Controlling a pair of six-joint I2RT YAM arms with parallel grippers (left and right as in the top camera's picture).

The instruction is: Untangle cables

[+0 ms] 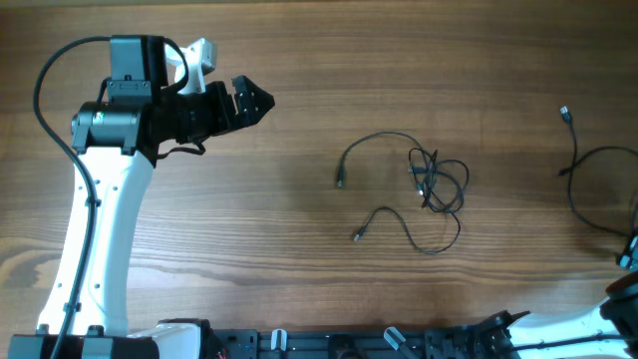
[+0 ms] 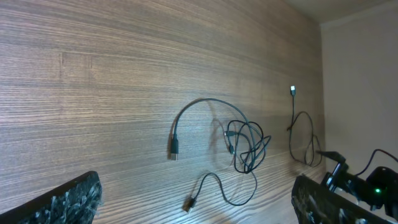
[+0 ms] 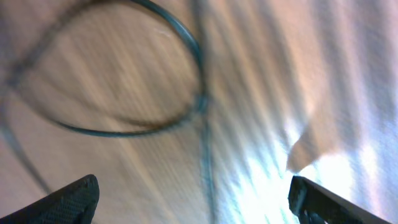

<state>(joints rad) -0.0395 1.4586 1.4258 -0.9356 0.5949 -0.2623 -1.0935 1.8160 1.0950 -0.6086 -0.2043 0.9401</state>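
Observation:
A thin dark tangled cable [image 1: 429, 184] lies at the table's middle right, with a knot of loops and two loose ends with plugs to the left. It also shows in the left wrist view [image 2: 245, 146]. A second thin cable [image 1: 588, 179] lies in a loose loop at the right edge, seen small in the left wrist view [image 2: 301, 137] and blurred in the right wrist view [image 3: 137, 81]. My left gripper [image 1: 254, 100] is open and empty at the upper left, far from the cables. My right gripper [image 3: 193, 205] is open, close above the second cable's loop.
The wooden table [image 1: 299, 229] fills the view. The right arm's base [image 1: 618, 309] sits at the lower right corner. A dark rail [image 1: 349, 344] runs along the front edge. A pale wall [image 2: 360, 93] stands beyond the table's far right edge.

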